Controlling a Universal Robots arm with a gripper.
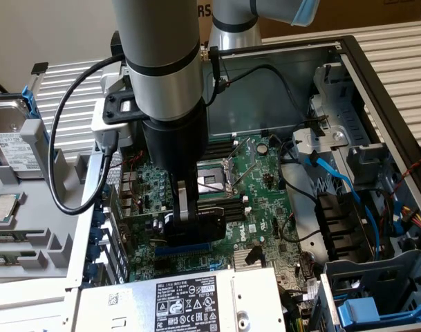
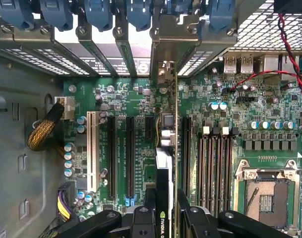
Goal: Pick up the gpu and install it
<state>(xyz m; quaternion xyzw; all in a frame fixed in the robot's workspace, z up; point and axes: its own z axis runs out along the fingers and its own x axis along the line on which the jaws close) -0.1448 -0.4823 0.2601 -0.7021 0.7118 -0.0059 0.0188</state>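
I am holding the gpu edge-on in my hand, clamped on its cooler, hovering over the motherboard slots, judging it best keeping the card upright and its bracket lined with the rear opening.

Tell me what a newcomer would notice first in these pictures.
The big silver robot arm plunging into the open computer case, over the green motherboard. Between its black fingers, the gpu stands edge-on above the motherboard's expansion slots, its bracket toward the case's rear wall.
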